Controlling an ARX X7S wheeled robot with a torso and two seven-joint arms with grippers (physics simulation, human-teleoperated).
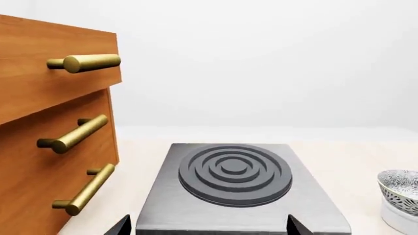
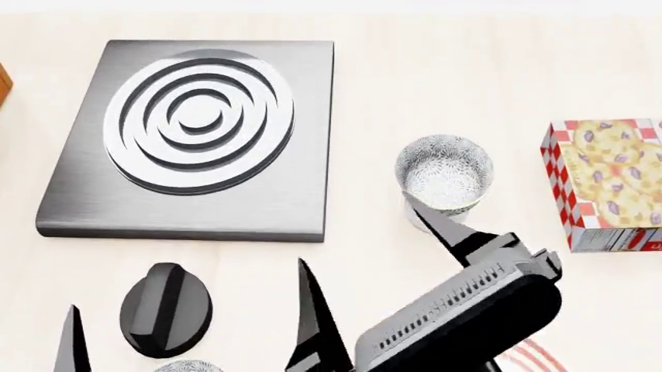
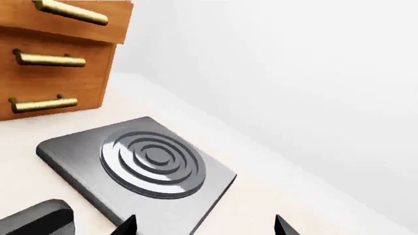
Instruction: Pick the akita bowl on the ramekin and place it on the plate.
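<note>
The akita bowl (image 2: 445, 172), grey-speckled with a pale inside, sits on the white ramekin (image 1: 400, 219) to the right of the burner; the left wrist view catches the akita bowl (image 1: 400, 188) at its edge. My right gripper (image 3: 203, 226) is open with nothing between its fingers. One dark finger (image 2: 439, 221) of it reaches up to the bowl's near side in the head view. Only a sliver of the red-ringed plate (image 2: 540, 358) shows under the right arm. My left gripper (image 2: 186, 287) is open near the front edge.
A grey burner plate (image 2: 201, 132) fills the back left. A black knob (image 2: 166, 310) lies between the two grippers, with a second patterned bowl (image 2: 188, 366) just below it. A cookie box (image 2: 610, 182) stands at the right. A wooden drawer unit (image 1: 46, 127) with brass handles is at the left.
</note>
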